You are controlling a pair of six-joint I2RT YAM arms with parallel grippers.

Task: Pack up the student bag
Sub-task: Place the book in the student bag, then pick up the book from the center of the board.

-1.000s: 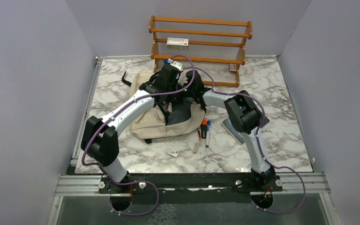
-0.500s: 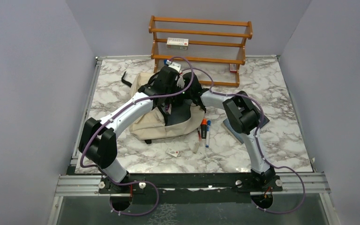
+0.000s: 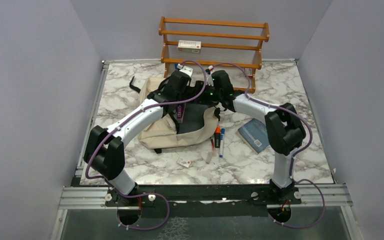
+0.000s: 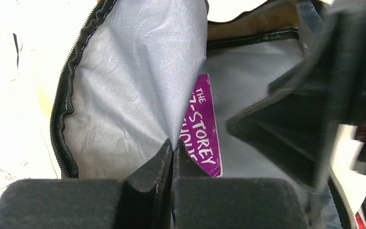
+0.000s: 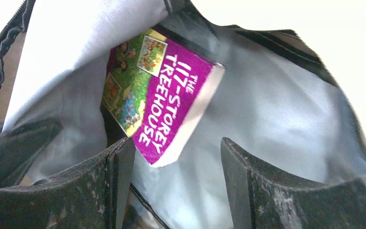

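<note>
Both arms are arching over the cream fabric backpack (image 3: 160, 132), left gripper (image 4: 173, 145) clamping lining (image 4: 124, 86), right gripper (image 5: 175, 142) gaping before a purple paperback (image 5: 167, 100), cover clearest in the right-wrist view.

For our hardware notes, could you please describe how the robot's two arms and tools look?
The left arm and right arm have white links, bulky black joints and a purple cable each. The left tool and right tool are black, with two blocky fingers.
</note>
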